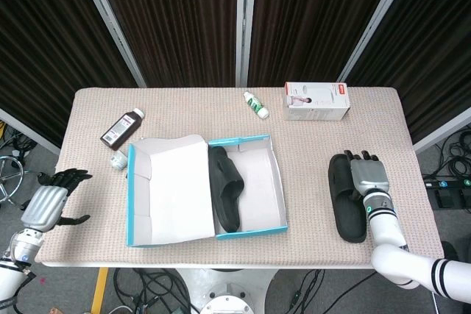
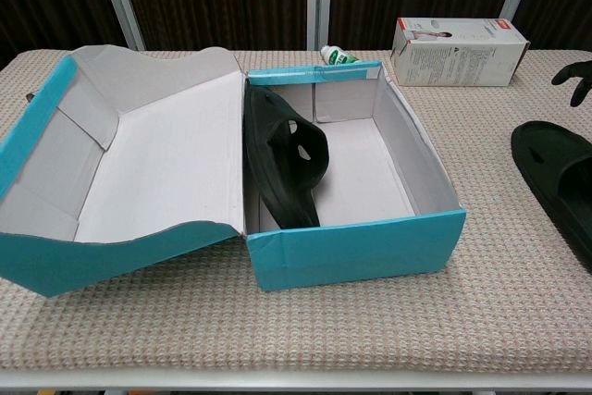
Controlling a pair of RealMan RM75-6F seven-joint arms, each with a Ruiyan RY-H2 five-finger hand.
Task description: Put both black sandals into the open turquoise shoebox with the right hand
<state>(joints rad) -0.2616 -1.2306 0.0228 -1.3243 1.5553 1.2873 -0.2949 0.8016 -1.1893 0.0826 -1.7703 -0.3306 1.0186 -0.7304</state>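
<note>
The turquoise shoebox [image 1: 250, 232] [image 2: 361, 247] stands open at mid-table, its lid [image 1: 165, 190] [image 2: 139, 173] folded out to the left. One black sandal [image 1: 225, 187] [image 2: 285, 160] leans on edge against the box's left inner wall. The other black sandal [image 1: 346, 196] [image 2: 556, 180] lies flat on the table to the right of the box. My right hand [image 1: 369, 175] [image 2: 573, 77] hovers over that sandal's right edge, fingers apart, holding nothing. My left hand [image 1: 48, 202] hovers over the table's left edge, fingers spread and empty.
A white carton [image 1: 316, 101] [image 2: 460, 39] lies at the back right, with a small white bottle [image 1: 256, 104] [image 2: 339, 55] to its left. A dark brown bottle [image 1: 122, 128] lies at the back left. The table's front edge runs just below the box.
</note>
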